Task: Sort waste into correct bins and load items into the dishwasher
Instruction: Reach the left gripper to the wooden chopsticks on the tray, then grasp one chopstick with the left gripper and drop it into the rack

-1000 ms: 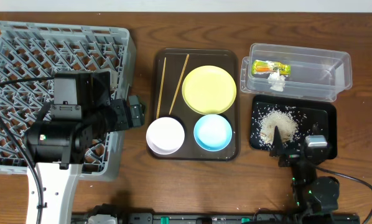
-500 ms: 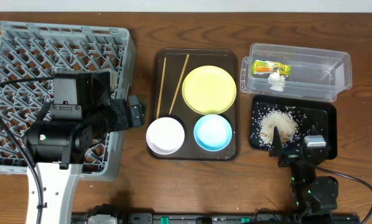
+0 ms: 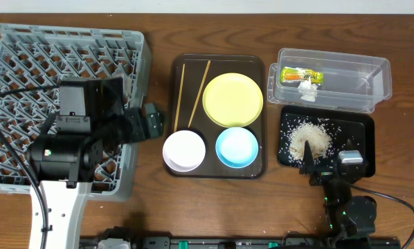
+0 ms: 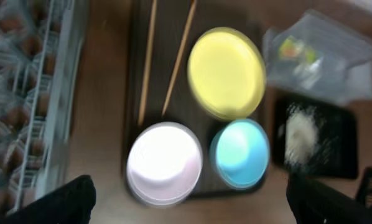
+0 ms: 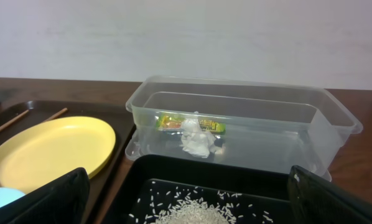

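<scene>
"Which claw is nearer the dishes?"
"The left claw (image 3: 154,120), spread wide and empty. The white bowl (image 4: 164,163) lies straight ahead of it on the brown serving tray (image 3: 194,69). The right claw (image 3: 329,161), also spread, hangs over the black tray (image 3: 363,128)."
"Counts?"
"Two chopsticks (image 4: 180,56), lengthwise away from it; one light blue bowl (image 4: 239,152); one yellow plate (image 4: 226,71)."

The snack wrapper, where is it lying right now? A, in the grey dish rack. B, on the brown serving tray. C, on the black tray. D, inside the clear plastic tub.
D: the green-and-orange snack wrapper lies inside the clear tub next to the white scrap, while the black tray in front of it holds the rice crumbs.
</scene>
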### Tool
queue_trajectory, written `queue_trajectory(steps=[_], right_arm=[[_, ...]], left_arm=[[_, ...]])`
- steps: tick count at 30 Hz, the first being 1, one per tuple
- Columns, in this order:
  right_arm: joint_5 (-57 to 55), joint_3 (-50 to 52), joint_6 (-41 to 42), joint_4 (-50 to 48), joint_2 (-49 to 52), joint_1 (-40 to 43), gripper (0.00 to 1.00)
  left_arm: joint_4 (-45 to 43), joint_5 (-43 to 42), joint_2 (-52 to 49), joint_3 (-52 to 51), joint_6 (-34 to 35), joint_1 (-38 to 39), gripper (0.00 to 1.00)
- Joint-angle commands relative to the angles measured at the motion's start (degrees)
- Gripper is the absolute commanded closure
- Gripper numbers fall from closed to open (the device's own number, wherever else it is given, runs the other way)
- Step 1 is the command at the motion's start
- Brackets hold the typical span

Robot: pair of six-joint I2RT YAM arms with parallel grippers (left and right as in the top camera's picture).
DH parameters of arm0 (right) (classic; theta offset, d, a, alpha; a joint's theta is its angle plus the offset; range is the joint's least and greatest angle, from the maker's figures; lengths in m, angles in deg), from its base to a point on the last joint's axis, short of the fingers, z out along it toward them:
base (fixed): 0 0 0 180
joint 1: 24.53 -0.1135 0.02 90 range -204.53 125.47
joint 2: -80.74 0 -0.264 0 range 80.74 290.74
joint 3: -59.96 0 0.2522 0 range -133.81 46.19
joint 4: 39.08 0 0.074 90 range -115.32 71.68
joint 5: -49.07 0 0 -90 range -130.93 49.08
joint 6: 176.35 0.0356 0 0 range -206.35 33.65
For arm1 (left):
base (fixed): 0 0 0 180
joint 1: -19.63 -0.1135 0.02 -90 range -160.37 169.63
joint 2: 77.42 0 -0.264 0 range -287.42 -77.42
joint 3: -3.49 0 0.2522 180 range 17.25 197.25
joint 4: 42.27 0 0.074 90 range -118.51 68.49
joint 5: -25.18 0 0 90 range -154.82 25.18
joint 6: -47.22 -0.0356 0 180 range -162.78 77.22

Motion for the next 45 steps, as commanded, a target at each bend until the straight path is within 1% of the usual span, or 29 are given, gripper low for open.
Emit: queue_trajectory(steps=[1, 3, 4, 7, 8, 10, 12, 14, 16, 18, 19, 25, 32, 35, 37, 38, 40, 41, 42, 45], right_arm=[[0.22, 0.22, -0.46, 0.09, -0.35, 0.48, 0.01], [0.22, 0.22, -0.46, 0.09, -0.35, 0.48, 0.01], [0.22, 0.22, -0.46, 0.09, -0.35, 0.48, 0.01], [0.22, 0.22, -0.46, 0.09, -0.35, 0.48, 0.01], [0.22, 0.22, -0.44, 0.09, -0.35, 0.48, 0.01], [0.22, 0.22, -0.46, 0.09, -0.35, 0.48, 0.01], [0.22, 0.22, -0.44, 0.09, -0.35, 0.48, 0.01], [0.22, 0.22, -0.44, 0.09, -0.35, 0.48, 0.01], [0.22, 0.22, -0.46, 0.09, -0.35, 0.48, 0.01], [0.22, 0.22, -0.44, 0.07, -0.35, 0.48, 0.01], [0.22, 0.22, -0.46, 0.09, -0.35, 0.48, 0.01], [0.22, 0.22, -0.44, 0.09, -0.35, 0.48, 0.01], [0.22, 0.22, -0.46, 0.07, -0.35, 0.48, 0.01], [0.22, 0.22, -0.46, 0.09, -0.35, 0.48, 0.01], [0.22, 0.22, -0.46, 0.09, -0.35, 0.48, 0.01], [0.22, 0.22, -0.46, 0.09, -0.35, 0.48, 0.01], [0.22, 0.22, -0.44, 0.09, -0.35, 0.48, 0.01], [0.22, 0.22, -0.46, 0.09, -0.35, 0.48, 0.01], [0.22, 0.22, -0.46, 0.09, -0.35, 0.48, 0.01], [0.22, 0.22, -0.46, 0.09, -0.35, 0.48, 0.01]], left_arm=[[-5.09, -2.23, -1.81, 0.68, 1.55, 2.58, 0.03], [-7.23, 0.52, -4.96, 0.7, 1.33, 6.01, 0.09], [-7.98, 3.39, -7.28, 0.7, 1.33, 8.22, 0.15], [-9.38, 12.92, -14.73, 0.96, 1.31, 14.27, 0.2], [-9.99, 15.72, -16.76, 1.01, 0.94, 15.63, 0.2], [-12.0, 21.0, -21.09, 1.03, -0.94, 17.86, 0.23], [-14.75, 24.85, -24.96, 1.03, -2.01, 18.75, 0.28], [-17.79, 26.34, -28.81, 1.03, -4.11, 18.91, 0.32], [-20.81, 26.77, -32.76, 1.03, -6.4, 18.69, 0.4], [-23.21, 28.98, -36.33, 1.03, -7.13, 18.25, 0.51], [-25.24, 30.75, -39.23, 1.03, -7.13, 17.88, 0.52], [-29.31, 30.73, -45.75, 1.01, -7.08, 17.31, 0.57], [-30.45, 29.22, -51.6, 1.01, -7.08, 17.38, 0.7], [-30.73, 29.24, -52.94, 1.01, -7.1, 17.38, 0.75], [-30.84, 29.24, -53.48, 1.01, -7.1, 17.16, 0.75], [-30.95, 29.24, -54.01, 0.92, -7.08, 16.85, 0.79], [-30.95, 29.18, -54.29, 0.9, -5.9, 16.39, 0.81], [-30.91, 28.35, -54.29, 0.9, -5.35, 16.11, 0.81], [-30.91, 26.25, -54.29, 0.9, -5.35, 15.72, 0.87], [-30.93, 17.16, -54.23, 1.05, -5.31, 13.68, 0.92]])
